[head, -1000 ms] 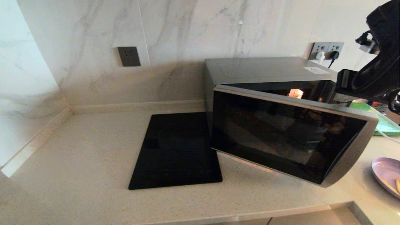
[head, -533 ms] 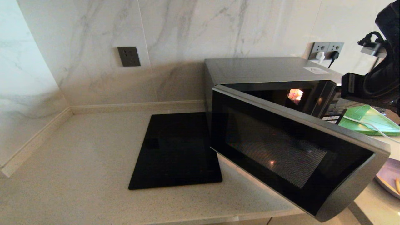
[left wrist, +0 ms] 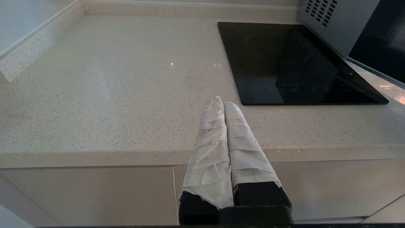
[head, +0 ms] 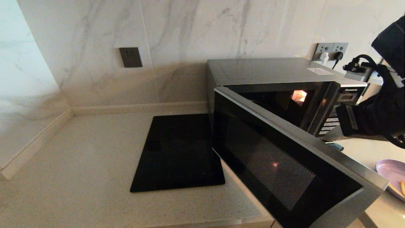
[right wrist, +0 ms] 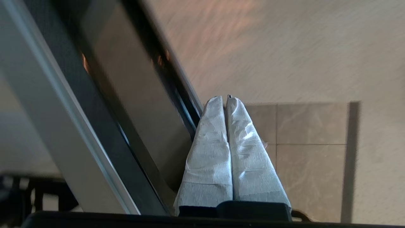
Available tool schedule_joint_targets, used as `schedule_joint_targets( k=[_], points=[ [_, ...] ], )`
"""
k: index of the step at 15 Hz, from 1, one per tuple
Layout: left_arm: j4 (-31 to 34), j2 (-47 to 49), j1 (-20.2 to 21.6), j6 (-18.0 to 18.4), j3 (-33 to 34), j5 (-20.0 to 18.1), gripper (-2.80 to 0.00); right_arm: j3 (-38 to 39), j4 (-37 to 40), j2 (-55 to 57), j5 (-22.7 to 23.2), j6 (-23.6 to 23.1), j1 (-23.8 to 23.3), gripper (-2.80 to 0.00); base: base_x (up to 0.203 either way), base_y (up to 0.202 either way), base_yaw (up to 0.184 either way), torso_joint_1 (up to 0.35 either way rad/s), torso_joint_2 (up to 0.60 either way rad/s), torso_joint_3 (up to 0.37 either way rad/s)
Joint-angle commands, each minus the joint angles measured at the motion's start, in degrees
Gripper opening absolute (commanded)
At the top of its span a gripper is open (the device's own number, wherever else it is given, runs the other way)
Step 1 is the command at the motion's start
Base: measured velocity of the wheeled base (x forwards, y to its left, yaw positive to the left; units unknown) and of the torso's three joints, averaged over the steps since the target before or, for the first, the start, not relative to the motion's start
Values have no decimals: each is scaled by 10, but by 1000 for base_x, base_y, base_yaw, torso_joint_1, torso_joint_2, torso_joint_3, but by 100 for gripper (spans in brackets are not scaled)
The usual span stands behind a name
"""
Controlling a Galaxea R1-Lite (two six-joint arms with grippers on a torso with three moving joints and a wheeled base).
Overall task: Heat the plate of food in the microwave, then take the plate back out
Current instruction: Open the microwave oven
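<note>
Microwave [head: 272,76] door swung wide, plate of food [head: 392,177] outside on the counter, far right

Your right gripper [right wrist: 226,98] shows in its wrist view: fingers pressed together, empty, beside the door edge; left gripper [left wrist: 221,103] likewise closed, parked over the near counter edge

Cooktop [head: 178,153] left of the microwave [head: 269,79] on the counter [head: 79,158]; plate of food [head: 394,177] at right.

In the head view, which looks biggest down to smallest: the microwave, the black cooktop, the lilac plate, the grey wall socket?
1. microwave, with its open door nearest the camera
2. black cooktop
3. lilac plate, cut off by the picture's edge, so unsure
4. grey wall socket, farthest back
</note>
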Motion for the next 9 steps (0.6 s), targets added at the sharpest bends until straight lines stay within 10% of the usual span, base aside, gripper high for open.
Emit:
schedule_joint_targets(
  k=[1, 9],
  points=[
    [0, 0, 0, 0, 0, 1, -280, 19, 3, -30, 2, 8, 27, -280, 0, 0, 0, 0, 0, 0],
    [0, 0, 0, 0, 0, 1, -280, 23, 3, -59, 9, 26, 140, -280, 0, 0, 0, 0, 0, 0]
  ],
)
